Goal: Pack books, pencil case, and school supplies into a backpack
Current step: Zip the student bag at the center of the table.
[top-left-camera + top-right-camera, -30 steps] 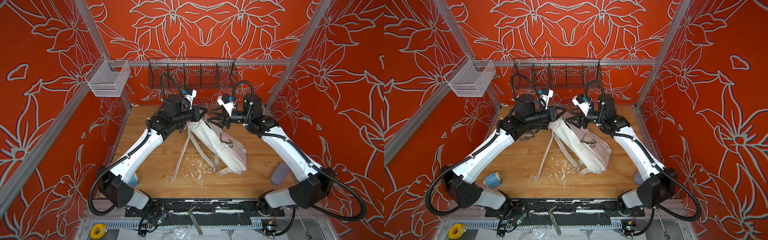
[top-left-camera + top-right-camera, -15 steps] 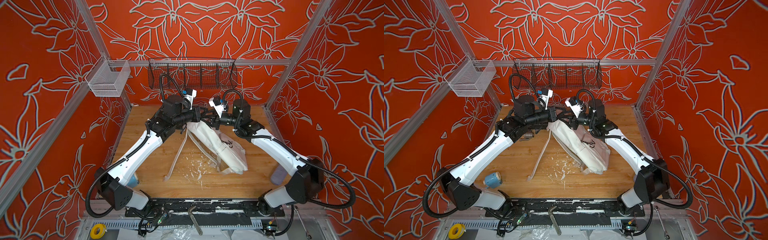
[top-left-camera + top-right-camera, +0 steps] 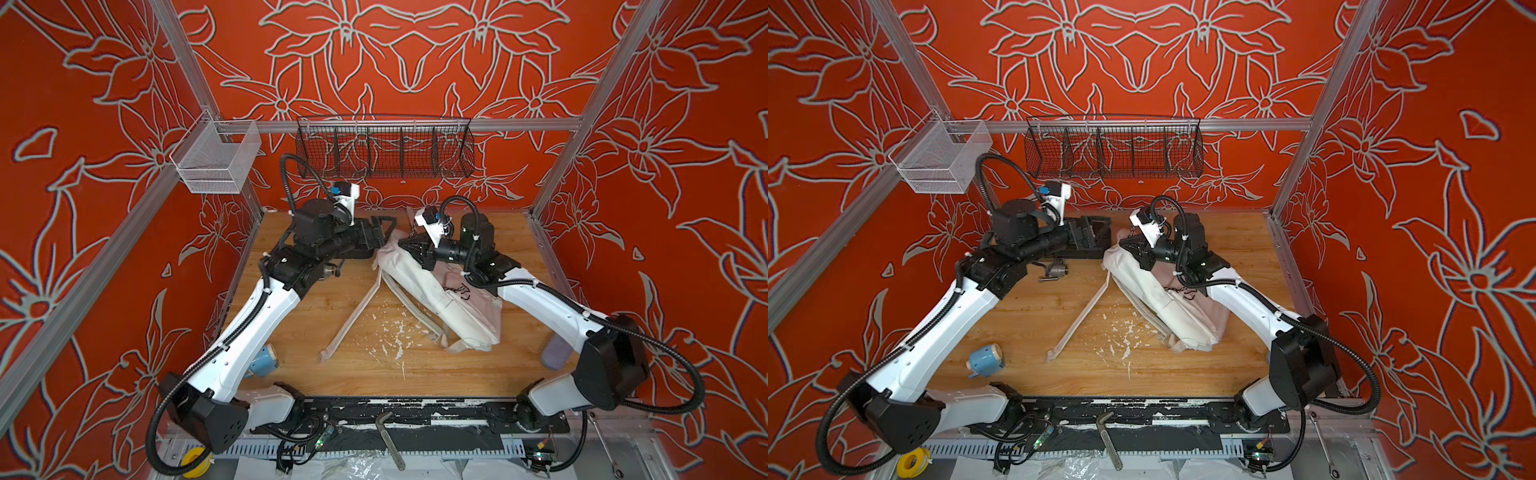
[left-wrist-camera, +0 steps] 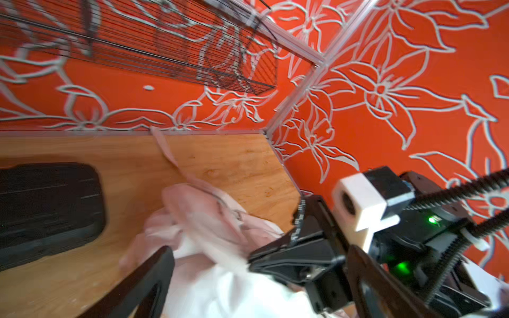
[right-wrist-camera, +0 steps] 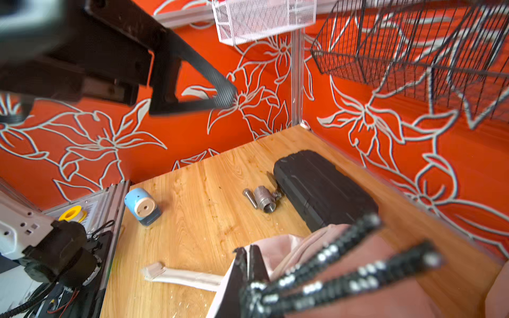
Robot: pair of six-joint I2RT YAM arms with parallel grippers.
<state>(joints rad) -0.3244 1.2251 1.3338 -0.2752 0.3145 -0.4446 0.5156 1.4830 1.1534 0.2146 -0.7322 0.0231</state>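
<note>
- The backpack (image 3: 453,307) lies flopped on its side on the wooden table (image 3: 357,374), a bit toward the robot's right. Its top end points at the back wall, and one strap (image 3: 353,316) trails out across the wood.
- The right gripper (image 3: 404,244) is clamped tight on a fold of fabric right at that top end. The left wrist view shows its tips pinching the white cloth.
- The left gripper (image 3: 383,237) sits just beside the same corner with its fingers (image 4: 148,275) spread wide and nothing in them.
- My read is that they're trying to get the mouth of the bag open. I can't tell whether the zip is undone, since the cloth is too bunched up.
- To do it well, the right should keep its pinch and lift a little so the top stands up. The left should then take the opposite lip or a zip pull and draw away gently, because a hard tug would likely just drag the whole bag.
- Still loose are the blue sharpener (image 3: 984,360) near the left arm's base and the lilac pencil case (image 3: 555,355) by the right arm's base. There are no books in sight.
- The black case (image 5: 322,190) and the metal valve (image 5: 261,198) sit near the back. I'd steer the left arm clear of them.
</note>
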